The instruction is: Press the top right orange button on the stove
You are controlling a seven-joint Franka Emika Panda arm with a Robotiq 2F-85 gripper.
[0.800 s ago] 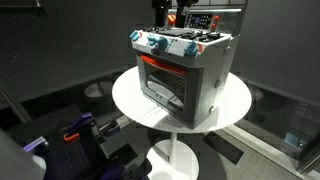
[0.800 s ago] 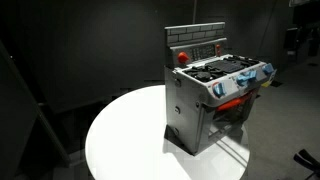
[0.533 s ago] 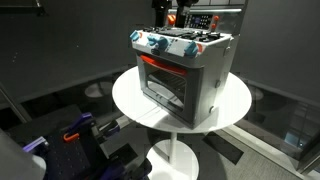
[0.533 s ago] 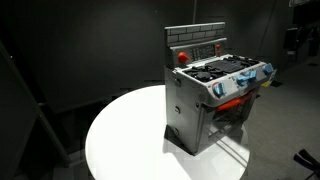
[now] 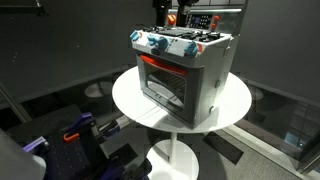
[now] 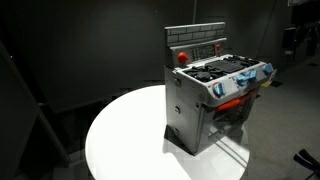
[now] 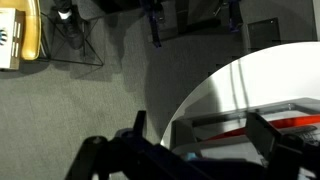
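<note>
At the bottom edge of the wrist view, the black two-fingered gripper [image 7: 198, 128] has its jaws spread wide and empty. Just past the fingers lies a narrow slice of the small grey metallic box-shaped toy stove [image 7: 240, 122], crossed by a thin red strip, though too little of it shows to tell which part. The stove rests on the round white table [image 7: 250, 85], and beyond that lies grey carpet floor [image 7: 90, 100]. In both exterior views the stove [image 5: 185, 65] [image 6: 215, 95] stands upright on the table [image 5: 130, 95] [image 6: 125, 135], set towards one side of the top rather than at its centre. Its dark front window [image 5: 165, 80] sits below a row of blue-and-white knobs [image 5: 160, 42] [image 6: 245, 80]. A round orange-red button [image 6: 182, 57] sits at one end of the dark upright back panel [image 6: 195, 40].
</note>
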